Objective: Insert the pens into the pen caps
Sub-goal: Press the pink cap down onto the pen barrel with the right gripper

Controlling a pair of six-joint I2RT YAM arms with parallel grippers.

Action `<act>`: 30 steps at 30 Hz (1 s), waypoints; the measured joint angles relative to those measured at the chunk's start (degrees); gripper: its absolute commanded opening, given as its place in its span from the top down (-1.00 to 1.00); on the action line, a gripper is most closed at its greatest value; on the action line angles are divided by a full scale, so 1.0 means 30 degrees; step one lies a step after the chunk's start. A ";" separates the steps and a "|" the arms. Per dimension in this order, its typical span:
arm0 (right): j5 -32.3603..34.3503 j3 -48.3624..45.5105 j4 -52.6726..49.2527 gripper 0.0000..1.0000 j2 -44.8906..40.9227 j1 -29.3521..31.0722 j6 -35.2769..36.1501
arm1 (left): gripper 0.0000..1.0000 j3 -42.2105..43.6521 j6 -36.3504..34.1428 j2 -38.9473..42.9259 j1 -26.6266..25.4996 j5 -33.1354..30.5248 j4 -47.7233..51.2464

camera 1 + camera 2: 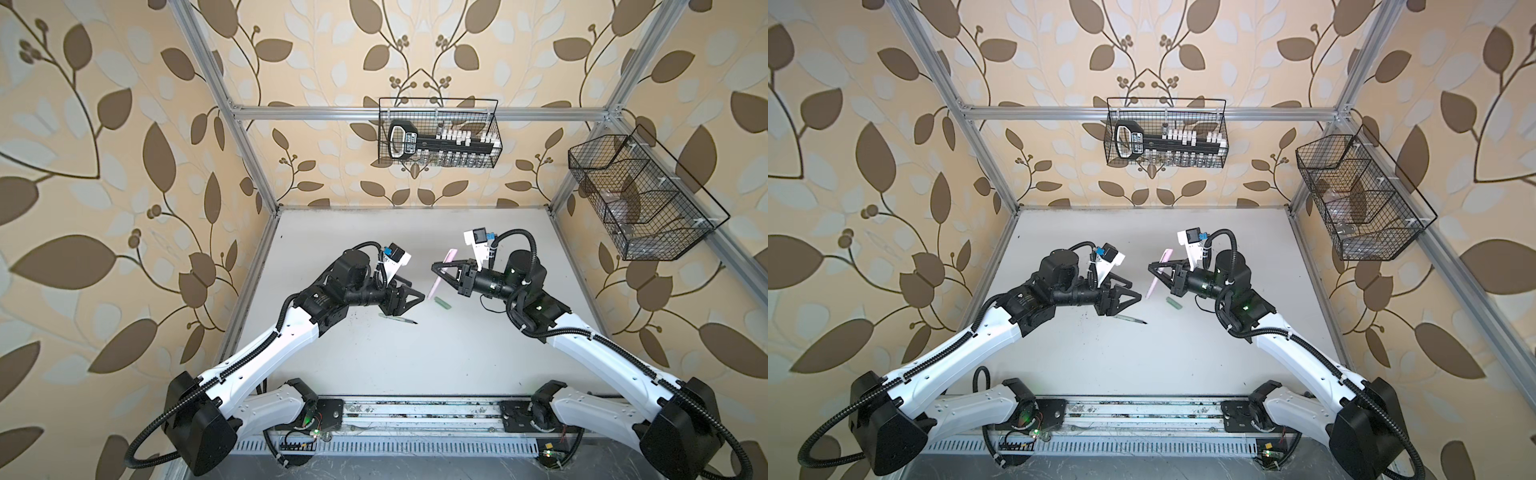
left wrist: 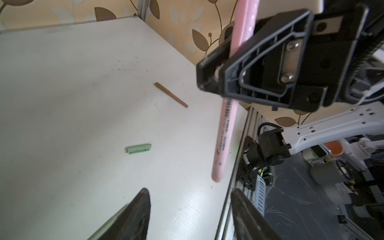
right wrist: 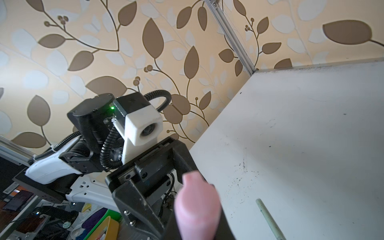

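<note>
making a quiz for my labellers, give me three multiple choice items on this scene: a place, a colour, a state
1. Where does the green cap lie? A on the table B in a drawer C on a shelf
2. What colour is the pen in the right tool? A green B pink C brown
3. How is the left tool? A shut on a cap B shut, empty C open, empty
1 A, it lies on the white top; 2 B, pink barrel clamped; 3 C, fingers apart, nothing between.
</note>
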State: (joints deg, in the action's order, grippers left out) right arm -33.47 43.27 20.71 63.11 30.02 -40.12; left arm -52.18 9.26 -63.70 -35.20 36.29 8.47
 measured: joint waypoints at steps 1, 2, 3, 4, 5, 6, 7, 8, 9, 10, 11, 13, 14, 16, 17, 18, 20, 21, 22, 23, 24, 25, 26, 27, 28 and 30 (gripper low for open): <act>0.0000 -0.0189 0.0444 1.00 0.0000 0.0058 -0.0226 | -0.25 0.0000 0.0277 -0.0109 0.0000 0.0459 -0.0517; 0.0007 -0.0357 0.0801 1.00 0.0000 0.0109 -0.0430 | -0.25 0.0000 0.0554 -0.0255 0.0000 0.0896 -0.1005; 0.0015 -0.0510 0.1086 1.00 0.0000 0.0160 -0.0568 | -0.25 0.0000 0.0758 -0.0364 0.0000 0.1137 -0.1341; 0.0022 -0.0605 0.1275 1.00 0.0007 0.0226 -0.0699 | -0.25 0.0000 0.0998 -0.0532 0.0000 0.1479 -0.1698; 0.0022 -0.0685 0.1494 1.00 0.0044 0.0313 -0.0772 | -0.25 0.0000 0.1151 -0.0721 0.0000 0.1851 -0.2018; 0.0022 -0.0721 0.1647 1.00 0.0073 0.0372 -0.0845 | -0.22 0.0000 0.1326 -0.0845 0.0000 0.2018 -0.2229; 0.0029 -0.0743 0.1843 1.00 0.0131 0.0430 -0.0933 | -0.18 0.0000 0.1523 -0.1013 0.0000 0.2295 -0.2426; 0.0029 -0.0743 0.2025 1.00 0.0182 0.0495 -0.1013 | -0.13 0.0000 0.1632 -0.1144 0.0000 0.2433 -0.2521; 0.0029 -0.0750 0.2215 1.00 0.0240 0.0510 -0.1115 | -0.11 0.0000 0.1705 -0.1239 0.0000 0.2528 -0.2572; 0.0073 -0.0750 0.2404 1.00 0.0277 0.0546 -0.1202 | -0.08 0.0000 0.1770 -0.1341 0.0000 0.2681 -0.2616; 0.0095 -0.0772 0.2579 1.00 0.0284 0.0583 -0.1275 | -0.01 0.0000 0.1851 -0.1421 0.0000 0.2790 -0.2637; 0.0153 -0.0794 0.2878 1.00 0.0277 0.0583 -0.1355 | 0.08 0.0000 0.1938 -0.1523 0.0000 0.2863 -0.2637; 0.0168 -0.0794 0.3009 1.00 0.0284 0.0583 -0.1413 | 0.12 0.0000 0.1967 -0.1552 0.0000 0.2863 -0.2630; 0.0226 -0.0794 0.3177 1.00 0.0277 0.0583 -0.1479 | 0.20 0.0000 0.1945 -0.1581 0.0000 0.2863 -0.2616; 0.0240 -0.0794 0.3235 1.00 0.0277 0.0583 -0.1486 | 0.27 0.0000 0.1960 -0.1581 0.0000 0.2863 -0.2616; 0.0248 -0.0801 0.3279 1.00 0.0277 0.0583 -0.1494 | 0.33 0.0000 0.1974 -0.1581 0.0000 0.2856 -0.2623; 0.0291 -0.0801 0.3351 1.00 0.0284 0.0583 -0.1494 | 0.41 0.0000 0.1953 -0.1581 0.0000 0.2849 -0.2623; 0.0321 -0.0816 0.3381 1.00 0.0284 0.0583 -0.1501 | 0.42 0.0000 0.1916 -0.1581 0.0000 0.2856 -0.2630; 0.0372 -0.0838 0.3432 1.00 0.0299 0.0583 -0.1523 | 0.45 0.0000 0.1902 -0.1581 0.0000 0.2849 -0.2645; 0.0386 -0.0852 0.3461 1.00 0.0313 0.0590 -0.1530 | 0.51 0.0000 0.1909 -0.1581 0.0000 0.2849 -0.2645; 0.0444 -0.0852 0.3461 1.00 0.0350 0.0619 -0.1537 | 0.55 0.0000 0.1916 -0.1603 0.0000 0.2849 -0.2645; 0.0517 -0.0852 0.3453 1.00 0.0386 0.0648 -0.1537 | 0.59 0.0000 0.1909 -0.1625 0.0000 0.2856 -0.2659; 0.0576 -0.0852 0.3446 1.00 0.0408 0.0678 -0.1515 | 0.65 0.0000 0.1923 -0.1654 0.0000 0.2871 -0.2667; 0.0663 -0.0852 0.3432 1.00 0.0423 0.0699 -0.1472 | 0.66 0.0000 0.1887 -0.1690 0.0000 0.2900 -0.2696; 0.0721 -0.0852 0.3402 1.00 0.0423 0.0714 -0.1443 | 0.67 0.0000 0.1807 -0.1705 0.0000 0.2907 -0.2718; 0.0845 -0.0852 0.3330 1.00 0.0423 0.0772 -0.1362 | 0.66 0.0000 0.1632 -0.1727 0.0000 0.2922 -0.2732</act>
State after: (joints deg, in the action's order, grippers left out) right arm -30.94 40.71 30.70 64.38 32.34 -44.21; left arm -52.18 14.15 -68.88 -35.20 45.06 0.27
